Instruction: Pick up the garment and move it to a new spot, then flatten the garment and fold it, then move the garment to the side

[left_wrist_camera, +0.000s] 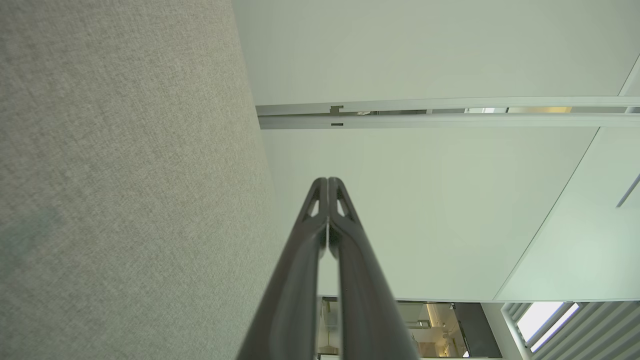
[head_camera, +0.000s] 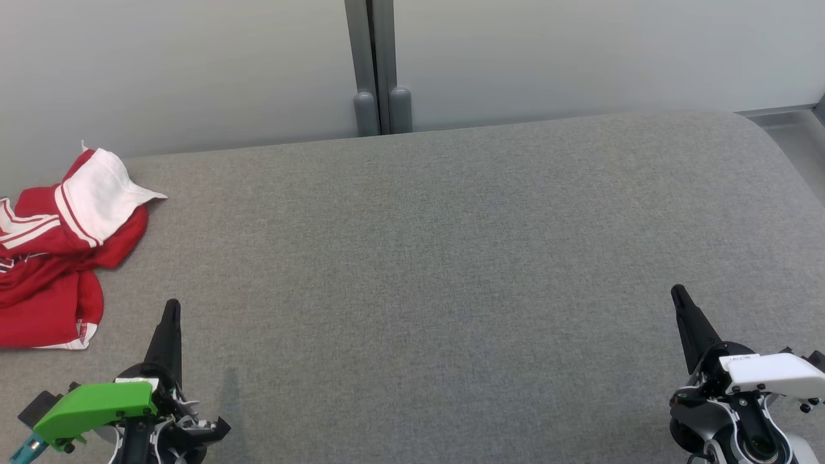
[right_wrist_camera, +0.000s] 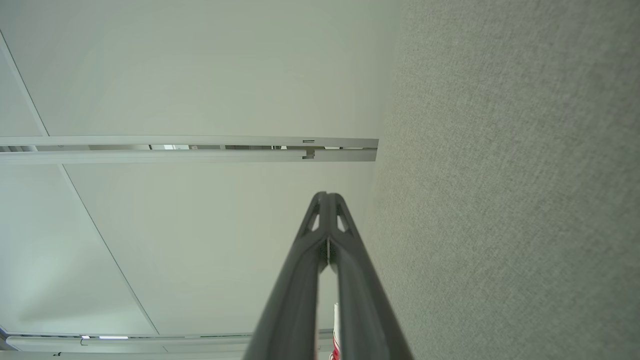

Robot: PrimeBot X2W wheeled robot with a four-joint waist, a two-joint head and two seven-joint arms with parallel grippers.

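The red and white garment [head_camera: 58, 258] is being shown crumpled at the far left edge of the grey fabric surface [head_camera: 438, 258]. It is just to the left of the left gripper [head_camera: 171, 308] and well apart from the right gripper [head_camera: 678, 293]. Both pairs of fingers are being held pressed together, and nothing is being gripped by either. The surface is being bordered at the back by pale wall panels [head_camera: 193, 64], which are being divided by a grey post [head_camera: 377, 58].
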